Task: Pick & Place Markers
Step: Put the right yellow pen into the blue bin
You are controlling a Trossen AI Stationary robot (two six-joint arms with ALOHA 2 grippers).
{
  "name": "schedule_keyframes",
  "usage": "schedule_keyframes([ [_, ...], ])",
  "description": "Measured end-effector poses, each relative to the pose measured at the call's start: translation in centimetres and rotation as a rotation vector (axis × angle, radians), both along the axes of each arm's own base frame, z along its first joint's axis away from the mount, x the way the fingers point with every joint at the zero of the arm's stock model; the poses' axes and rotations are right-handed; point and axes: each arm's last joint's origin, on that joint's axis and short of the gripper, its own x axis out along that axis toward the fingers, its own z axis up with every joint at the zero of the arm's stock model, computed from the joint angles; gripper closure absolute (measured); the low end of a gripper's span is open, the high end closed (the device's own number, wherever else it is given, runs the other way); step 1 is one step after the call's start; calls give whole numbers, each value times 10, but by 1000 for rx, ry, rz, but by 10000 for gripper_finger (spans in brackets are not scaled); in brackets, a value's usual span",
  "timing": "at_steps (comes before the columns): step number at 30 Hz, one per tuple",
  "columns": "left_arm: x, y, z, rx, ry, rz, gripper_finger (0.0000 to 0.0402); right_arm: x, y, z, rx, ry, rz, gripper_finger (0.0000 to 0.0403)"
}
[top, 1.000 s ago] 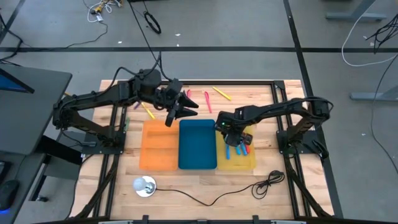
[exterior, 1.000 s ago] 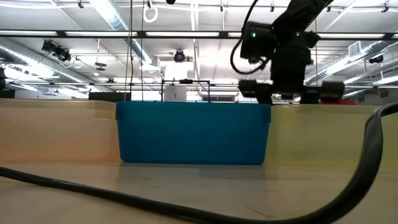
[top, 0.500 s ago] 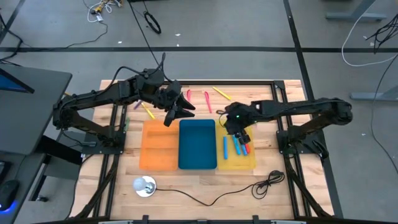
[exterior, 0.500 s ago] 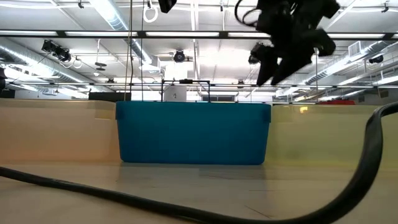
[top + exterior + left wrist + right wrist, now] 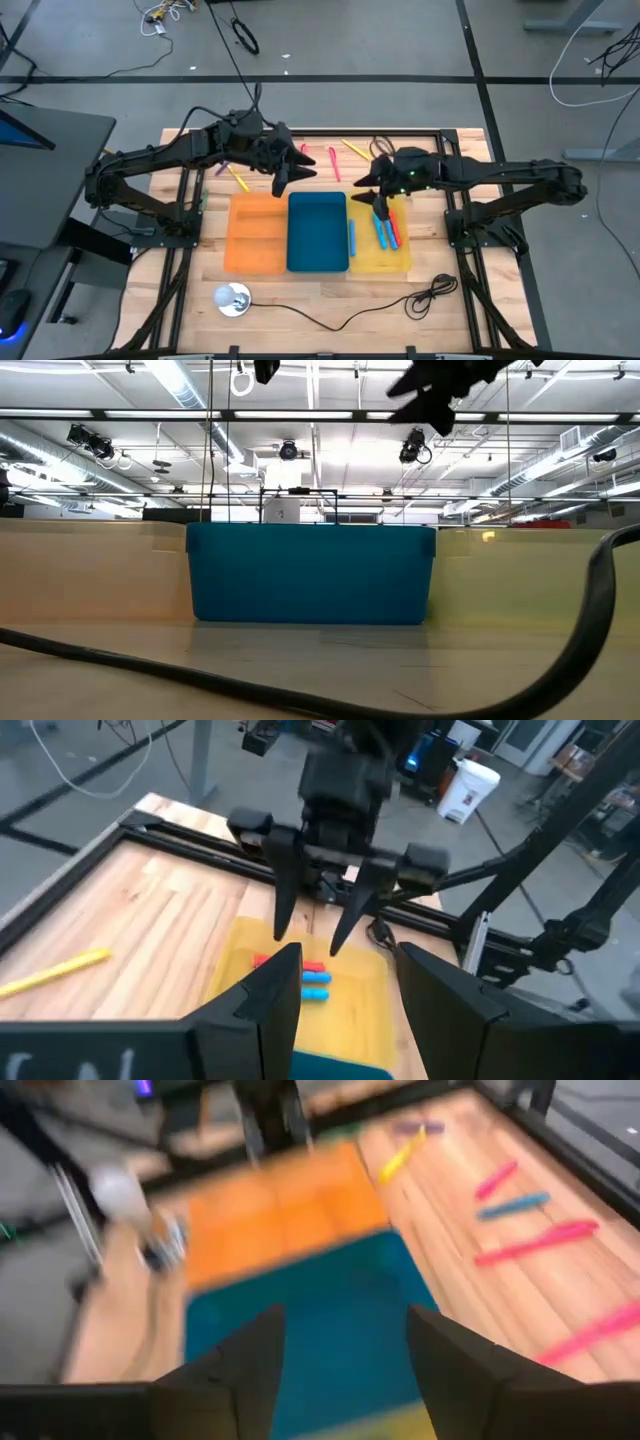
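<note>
Inside yellow tray (image 5: 400,262): blue and red markers (image 5: 384,231); blue tray (image 5: 317,232), orange tray (image 5: 254,234) bare; both pincers agape, unladen.

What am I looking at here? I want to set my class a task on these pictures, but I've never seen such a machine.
Two dark robot arms work at a wooden table. One picture looks straight down, one looks level across the tabletop, and two come from cameras on the arms' wrists. On the table lie an orange tray, a blue tray and a yellow tray. Some markers already lie in the yellow tray; other loose markers wait on the wood beyond the trays. The left gripper hangs above the far edge of the blue tray, the right gripper above the yellow tray's far edge. Both have open jaws and hold nothing.
</note>
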Motion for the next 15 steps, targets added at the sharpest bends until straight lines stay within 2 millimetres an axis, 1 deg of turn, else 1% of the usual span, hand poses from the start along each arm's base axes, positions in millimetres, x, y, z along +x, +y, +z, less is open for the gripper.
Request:
schedule_keyframes([
  [3, 0, -2, 0, -34, 2, 5, 229, 5, 0, 11, 20, -124, -9, 195],
  [7, 1, -4, 0, -55, 3, 6, 229, 9, -1, 24, -1, -261, -1, 195],
  [11, 1, -4, 0, -58, 3, 7, 229, 10, -1, 29, -16, -321, 3, 195],
  [15, 1, -4, 0, -58, 3, 7, 229, 10, -1, 30, -31, -331, 6, 195],
])
